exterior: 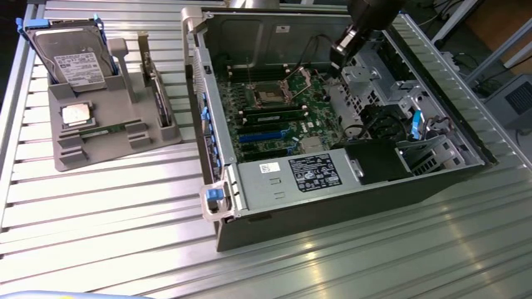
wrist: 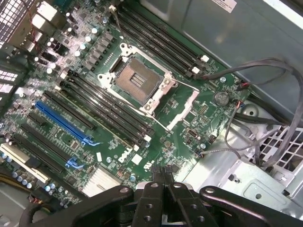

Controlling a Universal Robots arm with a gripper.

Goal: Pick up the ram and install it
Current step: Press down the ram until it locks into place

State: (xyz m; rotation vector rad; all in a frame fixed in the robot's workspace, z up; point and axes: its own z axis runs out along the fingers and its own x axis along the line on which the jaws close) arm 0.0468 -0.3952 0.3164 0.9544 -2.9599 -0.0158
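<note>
The ram [exterior: 106, 131] is a thin green stick lying flat in the grey holder tray [exterior: 71, 156], at the exterior view's left, just in front of the square silver CPU chip [exterior: 76, 115]. My gripper [exterior: 342, 50] hangs over the open computer case [exterior: 332, 187], well away from the tray. In the wrist view the gripper [wrist: 163, 176] is shut, its two black fingertips [wrist: 156, 178] pressed together with nothing between them. Below it lies the green motherboard [wrist: 189, 113] with the bare CPU socket [wrist: 135, 78] and long black memory slots [wrist: 111, 111] beside it.
A hard drive [exterior: 71, 59] with a white label stands at the back of the tray, and a card [exterior: 156, 84] stands on edge on its right side. Grey cables [wrist: 265, 94] loop across the case near the drive cage [exterior: 415, 124]. The slatted metal table [exterior: 124, 218] surrounds everything.
</note>
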